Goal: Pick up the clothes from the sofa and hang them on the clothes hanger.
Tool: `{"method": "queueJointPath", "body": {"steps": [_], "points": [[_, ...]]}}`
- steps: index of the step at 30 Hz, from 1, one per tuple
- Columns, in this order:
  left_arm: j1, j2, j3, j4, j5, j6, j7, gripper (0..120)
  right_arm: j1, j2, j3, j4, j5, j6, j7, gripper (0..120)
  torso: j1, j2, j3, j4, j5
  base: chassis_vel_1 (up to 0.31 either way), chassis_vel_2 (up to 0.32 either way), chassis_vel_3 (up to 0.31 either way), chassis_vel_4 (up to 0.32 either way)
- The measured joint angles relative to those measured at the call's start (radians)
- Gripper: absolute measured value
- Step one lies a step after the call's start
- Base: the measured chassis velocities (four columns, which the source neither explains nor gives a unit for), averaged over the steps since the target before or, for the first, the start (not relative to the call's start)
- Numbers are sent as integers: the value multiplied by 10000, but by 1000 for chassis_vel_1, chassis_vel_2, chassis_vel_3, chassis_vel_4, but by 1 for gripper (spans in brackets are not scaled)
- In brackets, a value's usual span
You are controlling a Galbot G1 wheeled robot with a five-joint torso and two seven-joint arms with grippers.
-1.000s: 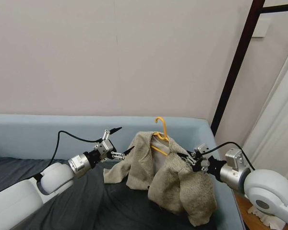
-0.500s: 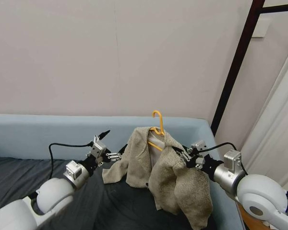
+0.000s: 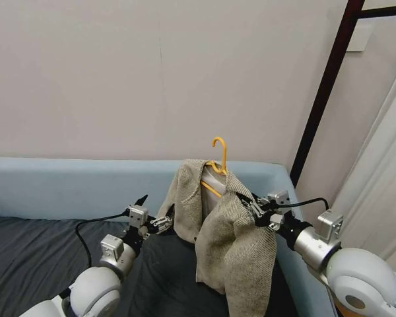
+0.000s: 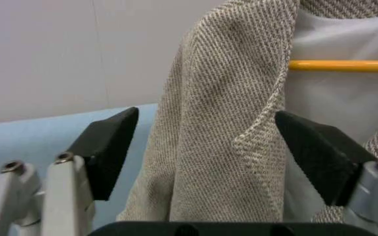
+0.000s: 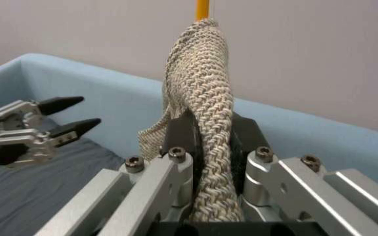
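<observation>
My right gripper [image 3: 256, 210] is clamped tight on a fold of the cardigan [image 3: 231, 251] near its shoulder, jaws pressed into the knit from both sides. It holds the cardigan up above the sofa [image 3: 53, 181]. The cardigan is draped on the orange hanger [image 3: 218, 153], whose hook sticks up above the collar against the wall [image 3: 119, 79]. The fabric hangs down from my grip, with its lower edge over the dark seat cover [image 3: 26, 254]. My left gripper [image 3: 156, 209] sits just beside the cardigan's other front edge, jaws spread wide and holding nothing. Its wrist camera shows the knit panel framed between the jaws, but I can't tell whether it touches either one. The hanger's bar crosses the open front.
</observation>
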Motion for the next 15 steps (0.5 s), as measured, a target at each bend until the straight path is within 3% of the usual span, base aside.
{"method": "queueJointPath", "body": {"steps": [3, 6, 10, 15], "points": [[-443, -342, 365, 342, -74, -62, -6, 67, -331, -28, 269, 187, 0, 0, -62, 8, 0, 0, 0, -1, 0, 0, 0, 0, 0], [-620, -469, 505, 507, -106, -110, -2, 63, -416, -38, 330, 269, 1, -2, -88, 8, 0, 0, 0, -1, 0, 0, 0, 0, 0], [-1395, -923, 1230, 1159, -392, -174, 31, 64, -349, -56, 369, 482, 115, -42, -74, 8, 0, 0, 0, -1, 0, 0, 0, 0, 0], [-1723, -971, 1665, 1272, -570, -282, 269, 76, -110, -69, 350, 384, 206, -116, -33, 8, 1, -1, 1, 1, 0, 0, 0, 0, 0]]}}
